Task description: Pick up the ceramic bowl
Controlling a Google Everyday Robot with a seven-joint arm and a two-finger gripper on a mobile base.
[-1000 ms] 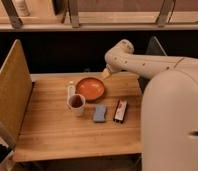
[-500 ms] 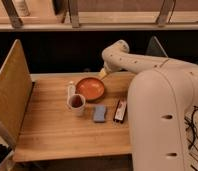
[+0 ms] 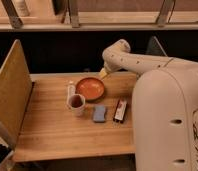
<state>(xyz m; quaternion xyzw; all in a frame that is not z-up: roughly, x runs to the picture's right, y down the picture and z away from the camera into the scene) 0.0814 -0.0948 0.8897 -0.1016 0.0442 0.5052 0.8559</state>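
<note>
The ceramic bowl [image 3: 89,88] is a shallow orange-red dish on the wooden table [image 3: 67,130], near its back middle. My gripper [image 3: 103,75] is at the end of the white arm that reaches in from the right. It hangs well above the bowl's back right rim. A white mug [image 3: 76,104] with a dark inside stands just in front and left of the bowl.
A small white bottle [image 3: 70,88] stands left of the bowl. A blue-grey sponge [image 3: 99,113] and a dark packet [image 3: 120,110] lie in front of the bowl. A wooden panel [image 3: 11,95] stands upright along the table's left side. My white body [image 3: 167,125] fills the right.
The gripper has barely moved and is still above the bowl's back right rim. The things on the table have not moved.
</note>
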